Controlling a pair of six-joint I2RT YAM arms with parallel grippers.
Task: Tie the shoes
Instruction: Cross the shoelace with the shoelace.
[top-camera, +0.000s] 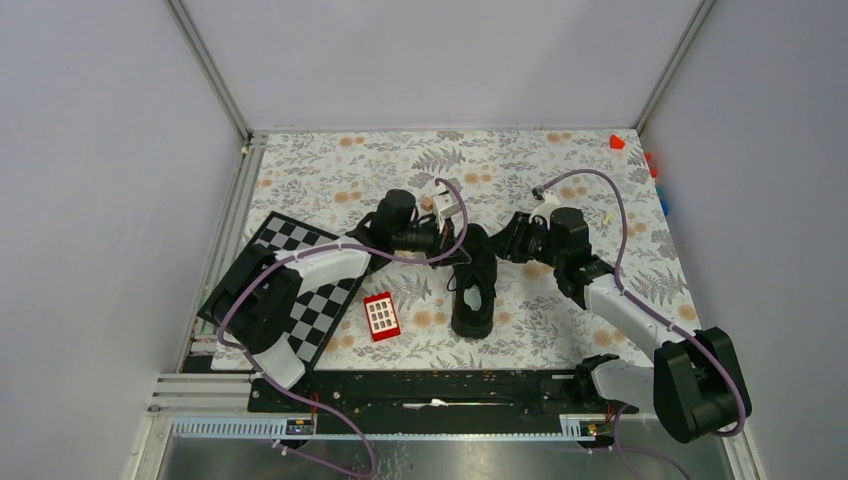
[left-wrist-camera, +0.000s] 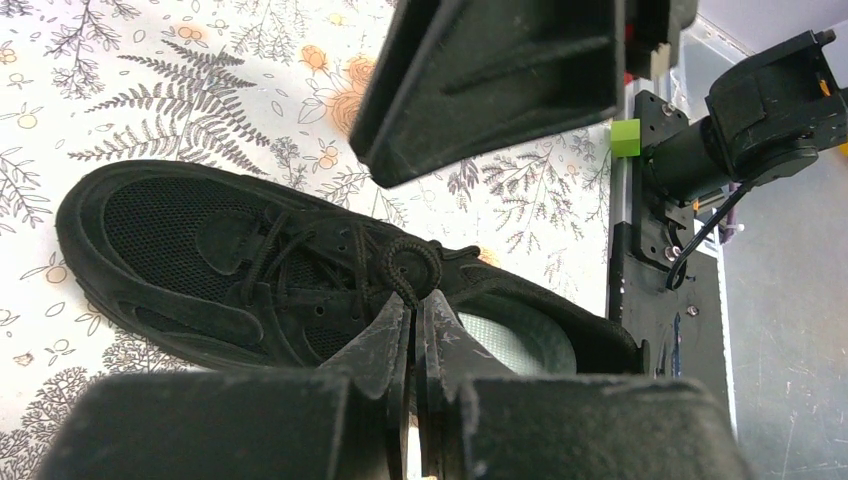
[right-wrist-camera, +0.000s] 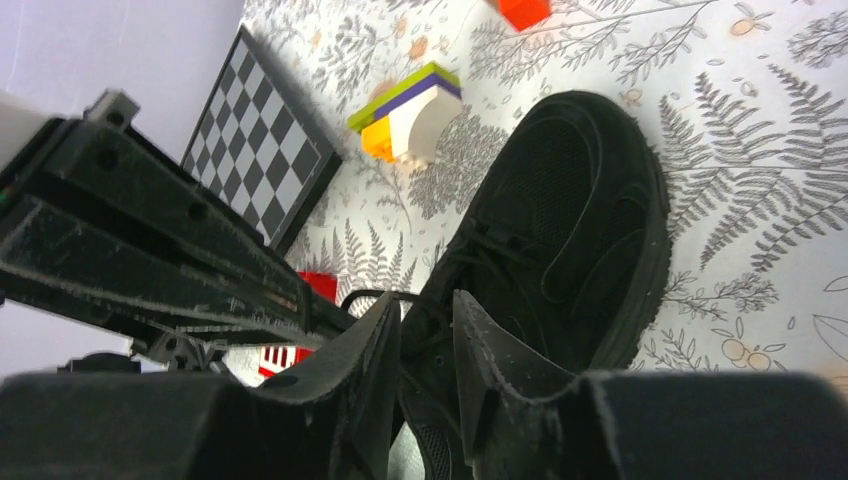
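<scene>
The black shoe (top-camera: 474, 290) lies on the floral mat with its toe pointing away and its pale insole (left-wrist-camera: 515, 335) showing. My left gripper (left-wrist-camera: 413, 300) hangs over the shoe's tongue, shut on a curled loop of black lace (left-wrist-camera: 410, 262). In the top view it sits at the shoe's left side (top-camera: 445, 243). My right gripper (right-wrist-camera: 425, 300) hovers over the lacing from the other side (top-camera: 500, 248), its jaws a little apart with nothing between them. A thin lace strand (right-wrist-camera: 375, 296) runs past the tip of one of its fingers.
A checkerboard (top-camera: 300, 280) lies left of the shoe, with a red block (top-camera: 381, 316) beside it. A stack of coloured blocks (right-wrist-camera: 410, 110) stands left of the toe. Small blocks (top-camera: 617, 141) sit at the far right edge. The black base rail (left-wrist-camera: 650, 250) carries a green block (left-wrist-camera: 625, 137).
</scene>
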